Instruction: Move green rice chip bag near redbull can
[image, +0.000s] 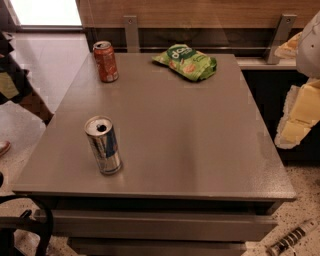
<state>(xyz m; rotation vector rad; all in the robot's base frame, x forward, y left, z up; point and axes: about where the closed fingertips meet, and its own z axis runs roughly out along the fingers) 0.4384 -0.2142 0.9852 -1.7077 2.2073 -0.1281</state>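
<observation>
The green chip bag (186, 61) lies flat at the far edge of the grey table (210, 145), a little right of the middle, with its dark round logo facing up. On the same far edge, at the left corner, a red soda can (106, 61) stands upright, well apart from the bag. The tall silver-and-blue can (103, 145) stands upright near the front left of the table, its opened top showing, far from the bag. The tabletop is smooth and matt, with a soft sheen across the middle.

The gripper (300, 117) hangs at the right edge of the view, beyond the table's right side and touching nothing; it is open.

Behind the table runs a wooden wall panel (200, 7) with two metal brackets (131, 32) below it. Pale, shiny floor (45, 60) shows to the left, speckled floor at the front. A black cable loop (30, 220) sits at the lower left.
</observation>
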